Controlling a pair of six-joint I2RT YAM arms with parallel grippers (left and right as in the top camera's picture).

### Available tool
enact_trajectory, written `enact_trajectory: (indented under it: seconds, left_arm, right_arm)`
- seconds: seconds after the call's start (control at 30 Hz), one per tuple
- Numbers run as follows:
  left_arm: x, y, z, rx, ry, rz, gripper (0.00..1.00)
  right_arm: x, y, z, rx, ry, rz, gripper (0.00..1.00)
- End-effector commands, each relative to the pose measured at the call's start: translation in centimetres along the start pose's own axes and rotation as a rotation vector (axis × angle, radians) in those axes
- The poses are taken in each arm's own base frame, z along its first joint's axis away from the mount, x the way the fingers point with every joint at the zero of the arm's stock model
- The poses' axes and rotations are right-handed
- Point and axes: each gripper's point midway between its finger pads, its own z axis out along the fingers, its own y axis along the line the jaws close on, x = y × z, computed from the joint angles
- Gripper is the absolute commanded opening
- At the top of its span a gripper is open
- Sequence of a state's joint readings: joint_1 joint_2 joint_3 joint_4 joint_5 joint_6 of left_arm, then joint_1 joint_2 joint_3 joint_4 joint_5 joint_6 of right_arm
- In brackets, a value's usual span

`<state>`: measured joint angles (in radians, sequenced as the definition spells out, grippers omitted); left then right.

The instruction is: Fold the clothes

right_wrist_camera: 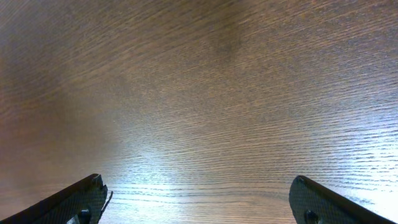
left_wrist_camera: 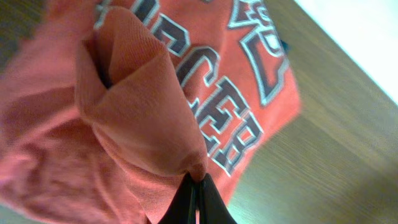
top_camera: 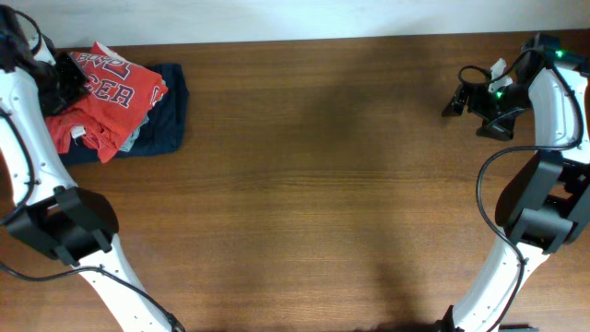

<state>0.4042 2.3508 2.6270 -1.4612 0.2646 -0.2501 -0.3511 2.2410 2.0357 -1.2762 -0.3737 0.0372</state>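
Overhead looks straight down; left wrist closely shares the T-shirt [top_camera: 111, 92].

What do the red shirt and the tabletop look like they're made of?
The red T-shirt looks like soft matte knit cotton: fine weave shows, it bunches in loose folds. Its lettering seems a flat print. The table looks like wood or wood-look laminate, slightly glossy: grain lines, pale glare.

The T-shirt [left_wrist_camera: 56, 168] is soft, matt knit cloth with a fine visible weave, its lettering [left_wrist_camera: 233, 115] printed flat. The table [right_wrist_camera: 217, 93] is smooth wood, finely grained, with a faint satin sheen where light falls.
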Motion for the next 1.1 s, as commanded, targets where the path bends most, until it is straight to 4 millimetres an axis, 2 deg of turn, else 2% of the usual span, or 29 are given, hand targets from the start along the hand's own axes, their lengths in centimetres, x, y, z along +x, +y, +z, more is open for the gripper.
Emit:
enact_trajectory:
  seconds: [0.0, 0.13, 0.23, 0.27, 0.33, 0.37, 0.43, 0.53, 0.63, 0.67, 0.73, 0.8, 0.83, 0.97, 1.07]
  left_arm:
    - [0.8, 0.0, 0.2, 0.109, 0.065, -0.030, 0.00]
    - [1.1, 2.3, -0.2, 0.055, 0.082, -0.072, 0.02]
    - [0.9, 3.9, -0.6, 0.042, 0.076, -0.103, 0.12]
    - [0.9, 4.1, -0.7, 0.052, 0.079, -0.112, 0.27]
    - [0.9, 4.7, -1.3, 0.054, 0.077, -0.129, 0.66]
    - [0.8, 4.9, -1.5, 0.054, 0.074, -0.134, 0.71]
    - [0.6, 5.0, -2.2, 0.055, 0.057, -0.135, 0.74]
    - [0.3, 4.2, -3.0, 0.091, 0.039, -0.112, 0.73]
    - [0.3, 1.4, -3.3, 0.236, 0.043, -0.024, 0.73]
    - [0.5, -0.1, -3.4, 0.319, 0.050, 0.019, 0.69]
    - [0.6, -1.4, -3.6, 0.385, 0.051, 0.060, 0.51]
    - [0.6, -1.6, -3.6, 0.388, 0.049, 0.066, 0.18]
    - [0.5, -1.4, -3.5, 0.375, 0.042, 0.069, 0.11]
    - [-0.2, 0.2, -2.6, 0.285, 0.019, 0.077, 0.10]
    - [0.0, 0.6, -1.2, 0.271, 0.032, 0.086, 0.10]
  right_arm:
    - [-0.4, 0.2, -1.5, 0.012, -0.036, -0.017, 0.99]
    - [-0.4, 0.2, -1.5, 0.012, -0.036, -0.017, 0.99]
    - [-0.4, 0.2, -1.5, 0.012, -0.036, -0.017, 0.99]
    - [-0.4, 0.2, -1.5, 0.012, -0.036, -0.017, 0.99]
    - [-0.4, 0.2, -1.5, 0.012, -0.036, -0.017, 0.99]
    - [-0.4, 0.2, -1.5, 0.012, -0.036, -0.017, 0.99]
    - [-0.4, 0.2, -1.5, 0.012, -0.036, -0.017, 0.99]
    - [-0.4, 0.2, -1.5, 0.012, -0.036, -0.017, 0.98]
    - [-0.4, 0.2, -1.5, 0.012, -0.036, -0.017, 0.99]
    - [-0.4, 0.2, -1.5, 0.012, -0.036, -0.017, 0.99]
    - [-0.4, 0.2, -1.5, 0.012, -0.036, -0.017, 0.99]
    - [-0.4, 0.2, -1.5, 0.012, -0.036, -0.017, 0.99]
    - [-0.4, 0.2, -1.5, 0.012, -0.036, -0.017, 0.99]
    - [-0.4, 0.2, -1.5, 0.012, -0.036, -0.017, 0.99]
    - [-0.4, 0.2, -1.5, 0.012, -0.036, -0.017, 0.99]
